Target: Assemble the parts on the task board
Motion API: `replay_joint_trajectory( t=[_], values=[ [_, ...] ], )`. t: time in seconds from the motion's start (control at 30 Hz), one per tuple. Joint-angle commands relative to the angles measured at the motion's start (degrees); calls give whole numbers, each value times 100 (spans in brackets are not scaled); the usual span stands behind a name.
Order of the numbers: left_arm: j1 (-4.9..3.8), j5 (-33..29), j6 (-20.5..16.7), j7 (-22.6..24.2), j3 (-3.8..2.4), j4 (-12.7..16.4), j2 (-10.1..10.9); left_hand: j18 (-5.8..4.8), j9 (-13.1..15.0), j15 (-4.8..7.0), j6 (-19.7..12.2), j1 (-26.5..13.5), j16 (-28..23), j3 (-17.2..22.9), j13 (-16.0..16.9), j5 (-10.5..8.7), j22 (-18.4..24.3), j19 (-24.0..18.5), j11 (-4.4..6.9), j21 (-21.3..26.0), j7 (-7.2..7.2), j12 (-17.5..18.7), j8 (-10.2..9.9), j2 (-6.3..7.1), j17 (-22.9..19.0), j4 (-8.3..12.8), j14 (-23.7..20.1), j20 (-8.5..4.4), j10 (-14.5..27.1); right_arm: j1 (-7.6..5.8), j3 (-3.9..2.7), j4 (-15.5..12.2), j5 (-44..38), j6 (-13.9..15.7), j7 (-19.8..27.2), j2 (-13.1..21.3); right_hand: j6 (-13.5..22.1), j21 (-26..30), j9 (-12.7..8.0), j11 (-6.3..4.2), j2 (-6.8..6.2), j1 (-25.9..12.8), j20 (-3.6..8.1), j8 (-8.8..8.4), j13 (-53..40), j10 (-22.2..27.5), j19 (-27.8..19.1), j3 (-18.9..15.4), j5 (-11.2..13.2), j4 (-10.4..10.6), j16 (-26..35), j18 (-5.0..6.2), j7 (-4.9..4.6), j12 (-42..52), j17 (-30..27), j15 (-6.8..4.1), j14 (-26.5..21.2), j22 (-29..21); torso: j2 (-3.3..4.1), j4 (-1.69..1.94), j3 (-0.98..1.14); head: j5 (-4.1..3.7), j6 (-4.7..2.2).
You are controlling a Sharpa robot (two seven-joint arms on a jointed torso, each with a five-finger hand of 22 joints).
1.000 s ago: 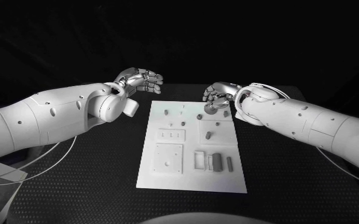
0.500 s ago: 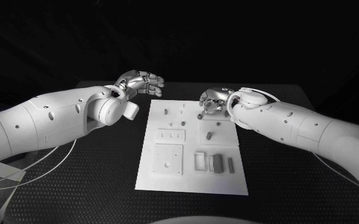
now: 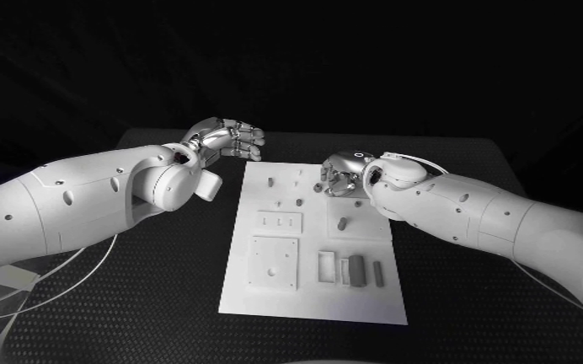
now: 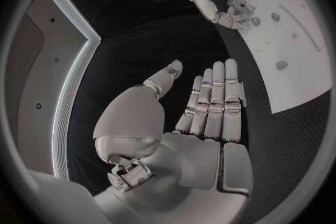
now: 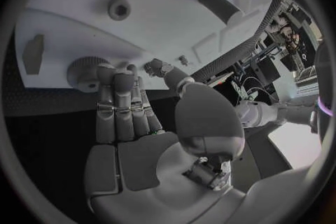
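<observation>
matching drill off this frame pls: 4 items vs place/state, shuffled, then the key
Items
1. left robot hand
2. right robot hand
3. task board
4. round knurled part

Place or state
A. white plate lying flat in the middle of the table
B. fingers straight and together, holding nothing, off the board's far left corner
C. at the board's far edge, right at the fingertips of the right robot hand
D. over the far right part of the board, fingers reaching down to a part

Pairs: 1-B, 2-D, 3-A, 4-C
</observation>
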State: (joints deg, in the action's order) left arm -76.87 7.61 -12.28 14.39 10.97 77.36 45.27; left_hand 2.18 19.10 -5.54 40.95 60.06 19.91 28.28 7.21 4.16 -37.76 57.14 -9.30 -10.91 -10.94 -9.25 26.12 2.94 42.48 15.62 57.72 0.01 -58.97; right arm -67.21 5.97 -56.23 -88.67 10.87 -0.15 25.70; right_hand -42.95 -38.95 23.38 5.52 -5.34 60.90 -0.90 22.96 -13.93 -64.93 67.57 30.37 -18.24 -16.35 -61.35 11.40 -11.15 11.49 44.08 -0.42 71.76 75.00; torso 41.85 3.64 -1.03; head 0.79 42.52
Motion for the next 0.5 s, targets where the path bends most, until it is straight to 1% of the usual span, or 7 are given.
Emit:
replay_joint_trajectory(
  t=[0.03,0.17,0.27,0.3,0.33,0.4,0.5],
  values=[
    [-36,38,0,40,-9,8,4,61,0,10,34,-53,-37,-9,-1,-27,-10,-11,-13,38,-120,37,-34,5,9,24,-6,-24,-37,1,0,-91,-219,8,-128,25,-28,-45,10,0,-29,-40,43,-20,-22,-28,-5,1,-21,33,-43,360,-33,21,-13,-52,-5,138,61,18,-14,3,1],
    [-52,39,-1,45,-13,18,15,61,0,10,34,-56,-39,-10,-1,-27,-11,-10,-13,38,-120,38,-36,8,12,23,-5,-24,-39,1,0,-117,-248,-8,-140,36,-51,-72,20,-3,-39,-50,50,-14,-48,-21,-5,8,-22,35,-61,360,-26,17,-20,-56,-2,138,85,7,-25,-19,-11],
    [-59,45,19,42,-15,12,6,61,0,10,34,-58,-39,-10,-1,-27,-11,-10,-13,39,-120,39,-36,8,13,22,-5,-25,-39,1,0,-152,-252,-20,-141,42,-83,-108,34,-9,-42,-55,60,-3,-80,-27,3,17,-21,36,-87,360,-17,21,-25,-62,10,138,98,7,-26,-25,-9],
    [-59,45,19,42,-15,12,7,61,0,10,34,-59,-39,-10,-1,-27,-11,-10,-13,39,-120,40,-36,8,14,22,-5,-25,-39,1,0,-162,-252,-18,-147,43,-102,-124,42,-13,-41,-58,65,5,-96,-33,7,20,-21,37,-100,360,-11,24,-28,-65,16,138,103,13,-22,-30,-12],
    [-59,45,17,41,-15,9,7,60,0,10,34,-59,-39,-10,-1,-27,-11,-9,-14,39,-120,40,-37,8,14,22,-5,-25,-40,1,0,-166,-261,-14,-152,42,-106,-129,44,-14,-41,-59,67,6,-101,-34,7,22,-21,37,-104,360,-10,24,-29,-66,18,137,106,14,-23,-29,-14],
    [-59,45,17,36,-15,-9,0,60,0,11,34,-62,-40,-10,-1,-27,-12,-9,-14,39,-121,41,-38,8,16,20,-4,-25,-40,1,0,-166,-270,9,-154,35,-112,-137,47,-16,-44,-59,69,7,-110,-36,7,24,-21,35,-110,360,-7,25,-31,-68,20,137,121,16,-13,-29,-32],
    [-58,45,20,30,-14,-26,-6,60,0,11,33,-65,-41,-11,-1,-27,-12,-8,-14,39,-121,44,-39,8,19,19,-4,-25,-39,1,0,-169,-288,101,-181,31,-113,-143,49,-17,-48,-61,71,7,-116,-34,6,25,-21,34,-114,360,-6,24,-33,-68,20,136,129,14,-11,-36,-60]
  ],
)
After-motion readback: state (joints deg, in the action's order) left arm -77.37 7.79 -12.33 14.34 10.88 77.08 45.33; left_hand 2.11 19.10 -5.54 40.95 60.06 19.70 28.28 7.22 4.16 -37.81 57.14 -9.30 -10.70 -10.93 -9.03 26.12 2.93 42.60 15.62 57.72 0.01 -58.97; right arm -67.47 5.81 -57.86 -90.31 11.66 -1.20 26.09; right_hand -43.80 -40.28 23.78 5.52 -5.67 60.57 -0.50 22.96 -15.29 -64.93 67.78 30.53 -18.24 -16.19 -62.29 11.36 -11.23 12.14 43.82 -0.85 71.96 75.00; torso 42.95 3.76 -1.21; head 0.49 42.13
